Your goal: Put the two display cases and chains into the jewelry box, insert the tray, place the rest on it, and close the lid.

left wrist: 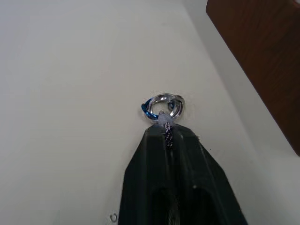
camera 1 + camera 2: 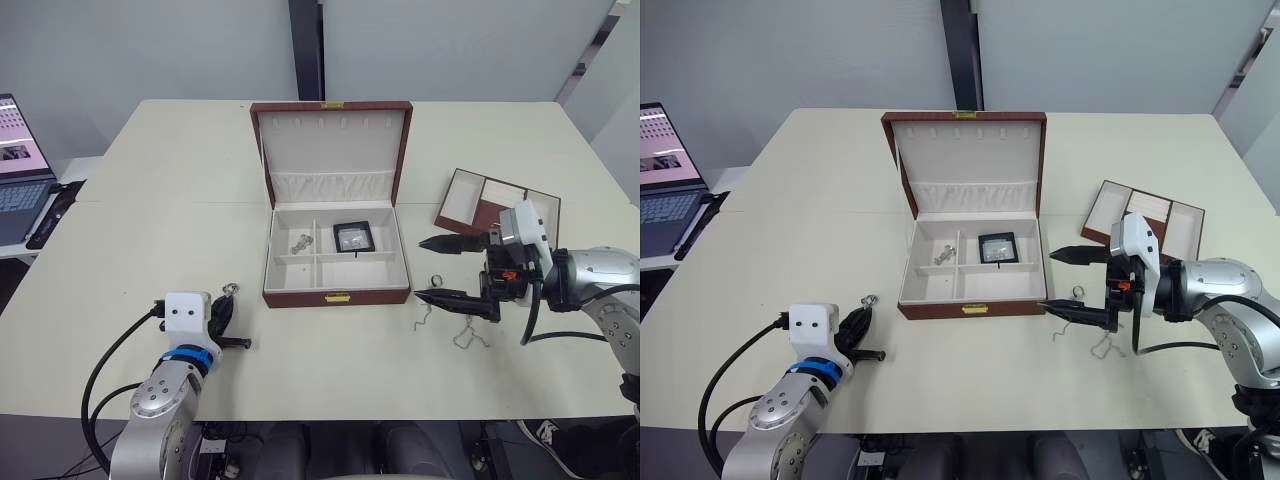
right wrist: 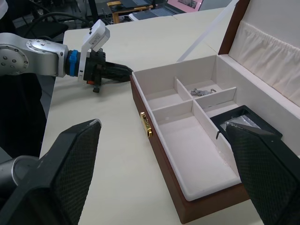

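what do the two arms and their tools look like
Both arms are silver-grey metal with black cables looping off them. Each ends in a white block carrying a tool of two black pointed fingers. The left tool has a blue wrist band; the right tool shows a small orange mark.

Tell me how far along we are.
Done: one display case and one chain lie in the open jewelry box. In hand: the left gripper is shut on a chain's ring. Left: chains on the table by the open right gripper, the tray, the lid.
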{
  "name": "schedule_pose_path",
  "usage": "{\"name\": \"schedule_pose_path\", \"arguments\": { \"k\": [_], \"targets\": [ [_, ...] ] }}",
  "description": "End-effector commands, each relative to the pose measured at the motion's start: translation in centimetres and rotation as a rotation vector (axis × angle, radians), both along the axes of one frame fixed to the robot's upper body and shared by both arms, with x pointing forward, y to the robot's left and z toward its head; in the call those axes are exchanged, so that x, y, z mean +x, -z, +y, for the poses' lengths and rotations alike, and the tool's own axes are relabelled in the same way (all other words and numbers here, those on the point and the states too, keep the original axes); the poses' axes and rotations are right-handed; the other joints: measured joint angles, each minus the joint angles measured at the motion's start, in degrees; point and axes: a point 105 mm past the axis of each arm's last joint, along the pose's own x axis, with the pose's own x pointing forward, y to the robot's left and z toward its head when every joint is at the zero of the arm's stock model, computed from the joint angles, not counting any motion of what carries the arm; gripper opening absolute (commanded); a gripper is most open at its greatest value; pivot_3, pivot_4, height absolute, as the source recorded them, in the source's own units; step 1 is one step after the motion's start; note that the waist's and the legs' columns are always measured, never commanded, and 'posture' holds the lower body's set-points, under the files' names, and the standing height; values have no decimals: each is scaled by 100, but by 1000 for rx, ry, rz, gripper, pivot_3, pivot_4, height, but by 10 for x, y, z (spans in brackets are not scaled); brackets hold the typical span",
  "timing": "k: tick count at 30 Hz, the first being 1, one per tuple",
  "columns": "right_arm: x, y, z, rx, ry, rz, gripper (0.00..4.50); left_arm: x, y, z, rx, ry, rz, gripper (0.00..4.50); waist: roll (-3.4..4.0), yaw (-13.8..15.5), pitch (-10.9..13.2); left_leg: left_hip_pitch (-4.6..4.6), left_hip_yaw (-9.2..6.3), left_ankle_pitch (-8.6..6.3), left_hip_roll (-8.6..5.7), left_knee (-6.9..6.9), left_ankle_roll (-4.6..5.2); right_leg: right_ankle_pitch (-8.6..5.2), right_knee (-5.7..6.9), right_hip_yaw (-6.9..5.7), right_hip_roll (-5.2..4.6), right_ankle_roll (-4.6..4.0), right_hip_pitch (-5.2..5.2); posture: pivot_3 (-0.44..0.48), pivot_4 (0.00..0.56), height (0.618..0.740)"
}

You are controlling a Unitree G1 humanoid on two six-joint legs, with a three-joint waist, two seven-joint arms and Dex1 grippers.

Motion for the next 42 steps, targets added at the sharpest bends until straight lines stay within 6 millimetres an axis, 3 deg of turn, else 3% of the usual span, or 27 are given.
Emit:
{"name": "schedule_pose_path", "arguments": {
  "k": [1, 6, 14, 24, 32, 39, 42],
  "targets": [
    [-2, -6, 0, 3, -5, -34, 4500, -3, 12, -2, 6, 20, 40, 4, 0, 0, 0, 0, 0, 0, 0, 0, 0, 0, 0, 0, 0, 0, 0, 0, 150, 740],
    [-1, -9, -2, 8, 3, -46, 4500, -2, 0, -1, 15, 64, 3, 4, 0, 1, 0, 0, 0, 0, 0, 0, 0, 0, 0, 0, 0, 0, 0, 0, 150, 740],
    [1, -14, -6, 31, 41, -63, 4500, -1, -73, -15, 10, 310, -130, 4, -11, -1, 7, -7, -14, 0, 4, -1, -1, 0, -2, -2, 1, 0, -3, 0, 150, 740],
    [-2, -14, -9, 81, 142, -95, 4500, 10, -137, -29, 71, 696, -99, 4, -17, -4, 11, -6, -17, 1, 4, -1, -2, 0, 1, -5, 4, 0, -4, 0, 150, 740],
    [-11, -10, -10, 111, 241, -114, 4500, 39, -163, -50, 96, 964, -59, 4, -17, 2, 12, -10, -8, 2, -7, -2, -3, -1, -3, -17, 22, 1, -5, 0, 150, 740],
    [-17, -8, -11, 118, 295, -127, 4500, 55, -163, -60, 136, 1083, -22, 4, -14, -34, 13, -8, -4, 2, 8, -2, -3, -1, 2, -9, 44, 1, -13, 0, 150, 740],
    [-20, -8, -13, 124, 322, -131, 4500, 58, -154, -59, 135, 1107, 19, 4, -14, -30, 13, -9, -2, 1, 8, -2, -2, -1, 1, -7, 45, 1, -14, 0, 150, 740]
  ]
}}
